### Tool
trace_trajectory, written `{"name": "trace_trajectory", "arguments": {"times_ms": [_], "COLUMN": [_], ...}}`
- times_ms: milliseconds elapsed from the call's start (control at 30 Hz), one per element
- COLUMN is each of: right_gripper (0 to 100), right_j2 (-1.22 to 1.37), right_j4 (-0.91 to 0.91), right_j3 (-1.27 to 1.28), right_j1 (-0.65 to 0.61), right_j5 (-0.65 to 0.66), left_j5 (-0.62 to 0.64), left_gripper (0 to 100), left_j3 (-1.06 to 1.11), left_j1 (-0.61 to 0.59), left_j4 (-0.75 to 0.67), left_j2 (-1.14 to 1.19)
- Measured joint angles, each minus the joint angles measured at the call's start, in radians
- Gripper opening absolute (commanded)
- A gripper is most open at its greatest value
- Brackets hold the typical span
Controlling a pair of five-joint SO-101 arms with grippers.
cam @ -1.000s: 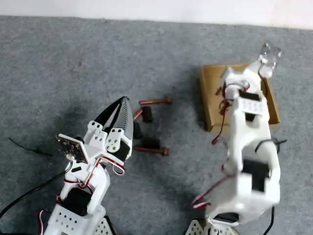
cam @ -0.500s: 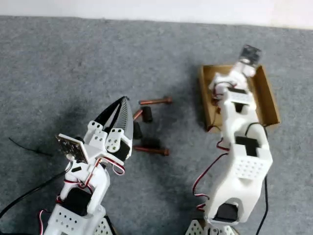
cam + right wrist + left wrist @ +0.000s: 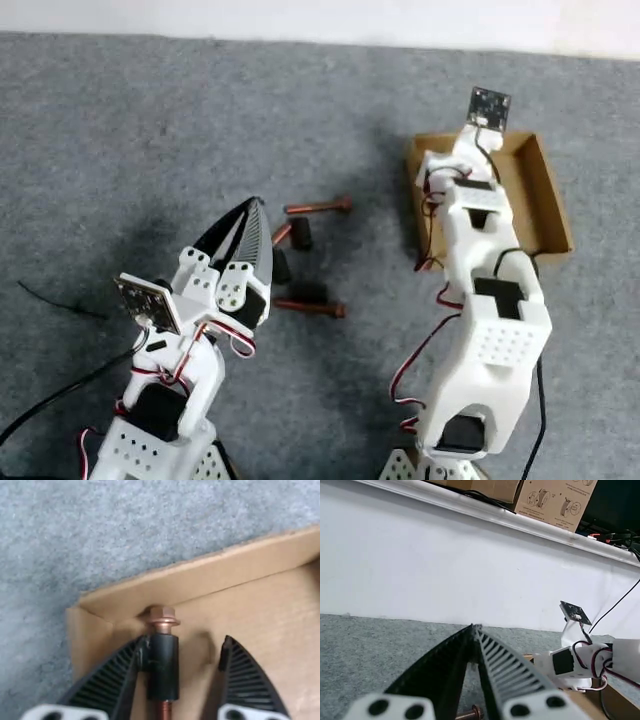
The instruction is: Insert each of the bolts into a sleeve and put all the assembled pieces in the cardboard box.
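Right tool (image 3: 185, 642) stands open inside the box (image 3: 200, 575), at the table's (image 3: 120, 130) 2 o'clock. A sleeved bolt (image 3: 162, 665) lies in the box corner, touching one finger. Left tool (image 3: 257, 207) is closed and empty at 10 o'clock, with loose bolts (image 3: 318, 207) and sleeves (image 3: 300, 236) toward its 3 o'clock.

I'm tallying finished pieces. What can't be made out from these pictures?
High view: the right arm covers much of the cardboard box, so the count inside is unknowable.
Right wrist view: the shank end of the sleeved bolt is cut off by the frame edge, beside the open right tool.
Left wrist view: the shut left tool hides the sleeves; one bolt head peeks out.
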Motion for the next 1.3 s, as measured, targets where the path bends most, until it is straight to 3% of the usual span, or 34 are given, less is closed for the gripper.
{"name": "trace_trajectory", "arguments": {"times_ms": [200,400,600,833,1033,1200,1300], "right_gripper": [21.4,21.4,21.4,21.4,21.4,21.4,21.4], "right_j2": [-0.281,-0.628,-0.87,-0.922,-0.93,-0.93,-0.93], "right_j4": [0.008,0.0,-0.132,-0.143,0.064,0.104,0.107], "right_j3": [0.226,0.509,0.802,0.931,0.931,0.931,0.924], "right_j1": [-0.057,-0.204,-0.364,-0.531,-0.64,-0.667,-0.669], "right_j5": [0.0,0.0,0.032,0.285,0.443,0.457,0.367], "left_j5": [0.0,0.0,0.0,0.0,0.0,0.0,0.0], "left_gripper": [1,1,1,1,1,1,1], "left_j3": [0.0,0.0,0.0,0.0,0.0,0.0,-0.002], "left_j1": [0.0,-0.044,-0.109,-0.12,-0.12,-0.15,-0.178], "left_j4": [0.0,0.0,0.0,0.0,0.0,0.0,0.0], "left_j2": [0.0,0.0,0.0,0.0,0.0,0.0,0.0]}}
